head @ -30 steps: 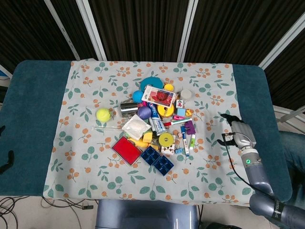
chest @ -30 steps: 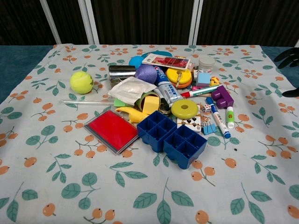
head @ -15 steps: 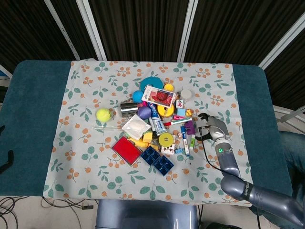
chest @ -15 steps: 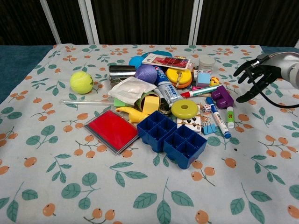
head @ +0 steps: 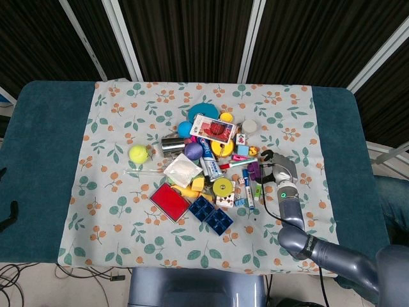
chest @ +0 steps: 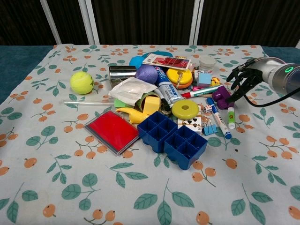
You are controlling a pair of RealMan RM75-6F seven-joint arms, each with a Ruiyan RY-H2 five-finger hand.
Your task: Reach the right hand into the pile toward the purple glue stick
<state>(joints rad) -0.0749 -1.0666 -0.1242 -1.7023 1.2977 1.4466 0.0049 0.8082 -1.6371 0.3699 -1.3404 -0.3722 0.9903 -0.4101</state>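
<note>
Right hand [chest: 244, 79], fingers spread and holding nothing, is hovering beside the purple toy block [chest: 223, 97], which is lying angled at the pile's right edge beside bare cloth [chest: 262, 140].

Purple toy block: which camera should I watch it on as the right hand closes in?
Chest view: the purple toy block shows large, with the right hand spread just beside it. Head view shows it only as a small purple patch by the hand.
</note>
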